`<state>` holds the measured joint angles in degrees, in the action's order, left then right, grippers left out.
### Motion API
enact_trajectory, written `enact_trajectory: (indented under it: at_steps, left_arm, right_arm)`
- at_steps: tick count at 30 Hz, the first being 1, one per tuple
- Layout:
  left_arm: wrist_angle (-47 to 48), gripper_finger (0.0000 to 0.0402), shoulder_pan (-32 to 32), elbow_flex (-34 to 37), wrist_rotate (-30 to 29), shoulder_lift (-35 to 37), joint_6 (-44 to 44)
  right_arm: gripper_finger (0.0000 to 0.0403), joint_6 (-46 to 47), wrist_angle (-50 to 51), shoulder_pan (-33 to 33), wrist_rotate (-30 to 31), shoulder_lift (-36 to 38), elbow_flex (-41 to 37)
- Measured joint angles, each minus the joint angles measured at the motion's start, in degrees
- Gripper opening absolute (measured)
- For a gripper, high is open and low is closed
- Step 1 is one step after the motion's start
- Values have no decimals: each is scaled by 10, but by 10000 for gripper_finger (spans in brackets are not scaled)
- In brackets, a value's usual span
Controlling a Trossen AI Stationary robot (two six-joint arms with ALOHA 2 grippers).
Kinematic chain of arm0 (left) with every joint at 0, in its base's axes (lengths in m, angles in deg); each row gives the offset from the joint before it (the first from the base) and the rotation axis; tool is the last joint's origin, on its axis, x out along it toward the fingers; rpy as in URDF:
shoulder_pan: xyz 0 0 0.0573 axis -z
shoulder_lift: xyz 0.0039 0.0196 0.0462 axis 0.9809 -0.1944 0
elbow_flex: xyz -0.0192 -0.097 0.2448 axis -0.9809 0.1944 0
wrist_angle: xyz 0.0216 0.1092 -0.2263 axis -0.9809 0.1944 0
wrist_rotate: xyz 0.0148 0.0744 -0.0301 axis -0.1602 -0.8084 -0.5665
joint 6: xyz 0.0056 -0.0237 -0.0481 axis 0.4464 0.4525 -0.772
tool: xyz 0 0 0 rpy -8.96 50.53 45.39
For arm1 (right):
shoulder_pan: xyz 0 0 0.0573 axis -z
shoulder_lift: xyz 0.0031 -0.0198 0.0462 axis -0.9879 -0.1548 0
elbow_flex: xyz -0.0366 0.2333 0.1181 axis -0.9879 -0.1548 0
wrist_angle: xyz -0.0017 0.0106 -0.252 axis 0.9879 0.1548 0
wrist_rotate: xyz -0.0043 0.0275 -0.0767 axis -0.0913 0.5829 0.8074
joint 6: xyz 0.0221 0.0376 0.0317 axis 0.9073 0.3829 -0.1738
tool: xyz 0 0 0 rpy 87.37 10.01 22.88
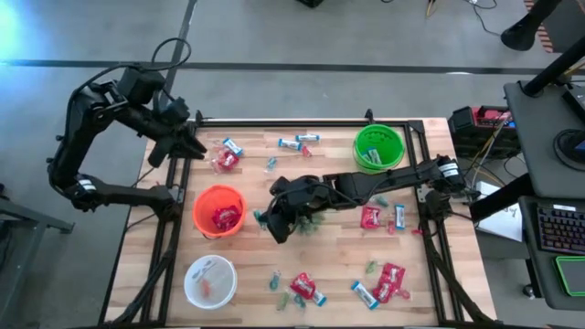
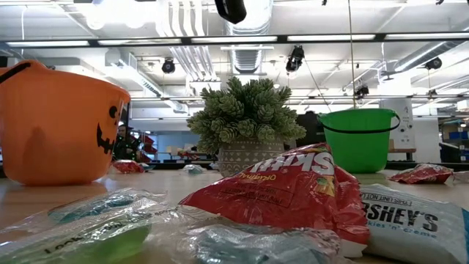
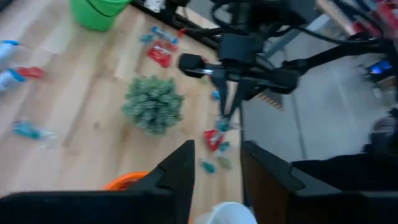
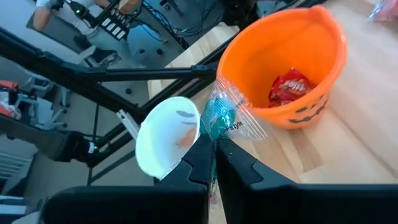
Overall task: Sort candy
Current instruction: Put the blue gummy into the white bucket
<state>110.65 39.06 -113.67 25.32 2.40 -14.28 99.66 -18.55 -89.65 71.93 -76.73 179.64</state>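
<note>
The teal candy (image 4: 219, 118) in its clear crinkly wrapper hangs above the tabletop (image 1: 338, 251) just right of the orange bowl (image 1: 218, 210), clamped in the right pincer (image 4: 213, 152). It looks light and slippery, best pinched by its wrapper tail. The left pincer (image 3: 216, 163) waits apart near the far-left corner

a light wooden table (image 1: 338, 251) carries an orange bucket (image 1: 218, 210) left of centre, a white bucket (image 1: 209, 281) at lower left and a green bucket (image 1: 378, 147) at upper right. a spiky green plant (image 2: 245, 126) stands mid-table. candy (image 1: 388, 281) lies scattered along the top, right and bottom of the tabletop.
</note>
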Motion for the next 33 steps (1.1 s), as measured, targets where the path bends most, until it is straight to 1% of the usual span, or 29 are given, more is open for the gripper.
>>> enact_trajectory:
  at_steps: [5, 8, 11, 13, 18, 21, 25, 30, 33]
  left_arm:
    - [0, 163, 1, 0, 1, -4, -22]
    - [-2, 177, 4, 6, -2, -7, -35]
    - [-25, 179, 12, 19, -2, -7, -62]
    - [-57, 180, 18, 33, -2, -7, -83]
    - [-137, 180, 42, 48, -2, -10, -127]
    - [-158, 180, 59, 48, -2, -19, -144]
    - [-179, 180, 91, 48, -2, -38, -165]
    - [-190, 180, 129, 48, -3, -74, -163]
    - [-194, 180, 138, 48, -3, -89, -152]
  right_arm:
    - [9, -30, -10, 19, -11, 0, 6]
    - [9, -60, -10, 31, -12, 0, 29]
    - [9, -97, -9, 42, -12, 0, 65]
    - [9, -124, -3, 49, -11, 0, 95]
    - [9, -168, 58, 64, -6, -9, 164]
    - [9, -176, 80, 72, -6, -16, 181]
    - [9, -181, 84, 79, -5, -26, 195]
    - [9, -190, 106, 79, -6, -36, 211]
    - [9, -190, 111, 78, -5, -36, 212]
